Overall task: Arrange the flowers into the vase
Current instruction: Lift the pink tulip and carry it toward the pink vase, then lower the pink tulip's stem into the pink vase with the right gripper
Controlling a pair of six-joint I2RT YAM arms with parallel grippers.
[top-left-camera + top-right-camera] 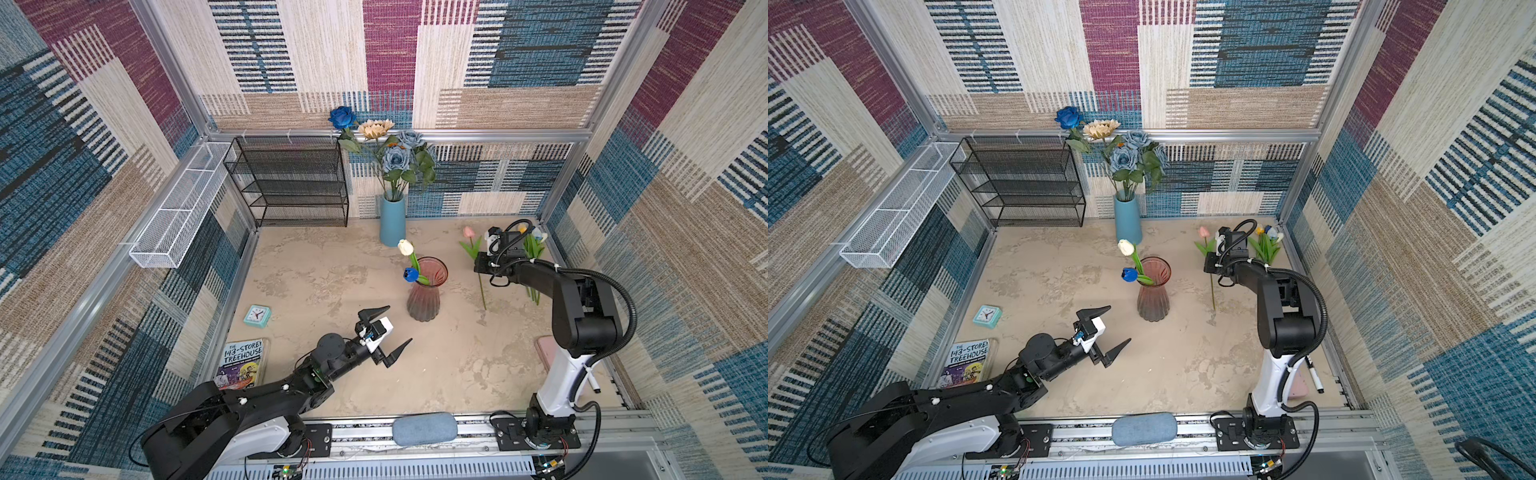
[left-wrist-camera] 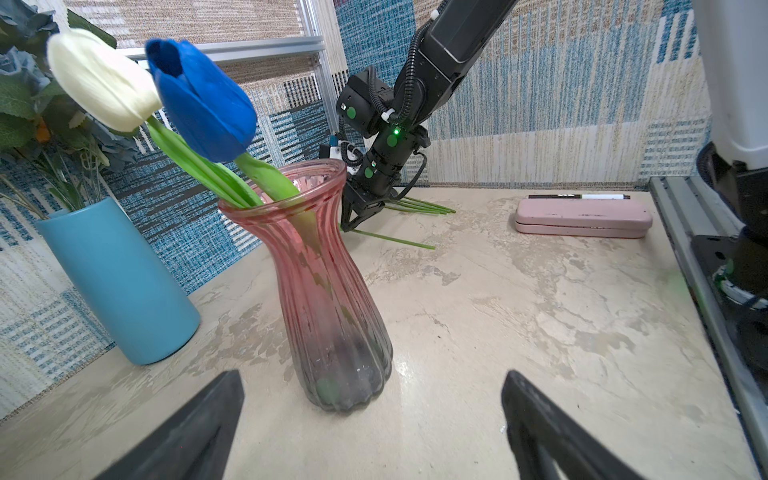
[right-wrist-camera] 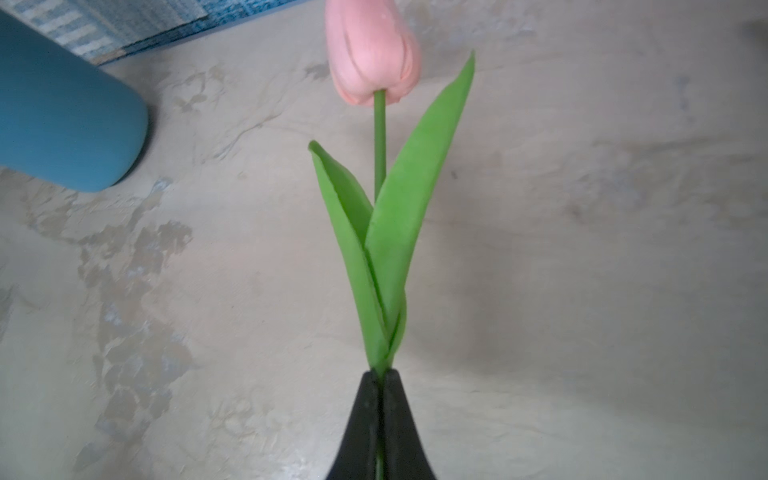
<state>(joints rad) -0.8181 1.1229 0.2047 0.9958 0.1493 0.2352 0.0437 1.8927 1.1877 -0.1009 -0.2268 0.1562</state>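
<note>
A ribbed pink glass vase (image 1: 426,291) (image 2: 328,291) stands mid-table in both top views. It holds a white tulip (image 1: 406,247) and a blue tulip (image 1: 411,274), both leaning left. My left gripper (image 1: 400,323) hangs open and empty just in front-left of the vase, its fingers (image 2: 208,428) wide apart. To the right of the vase, my right gripper (image 3: 382,376) is shut on the pink tulip (image 3: 372,54) (image 1: 469,232), pinching the base of its leaves low over the table. More tulips (image 1: 534,245) lie by the right wall behind that arm.
A blue vase (image 1: 392,220) of roses and a sunflower stands at the back, beside a black mesh shelf (image 1: 291,183). A white basket (image 1: 183,208) hangs on the left wall. A clock (image 1: 257,316) and book (image 1: 243,361) lie front left. A pink case (image 2: 582,216) and marker (image 1: 1314,376) lie front right.
</note>
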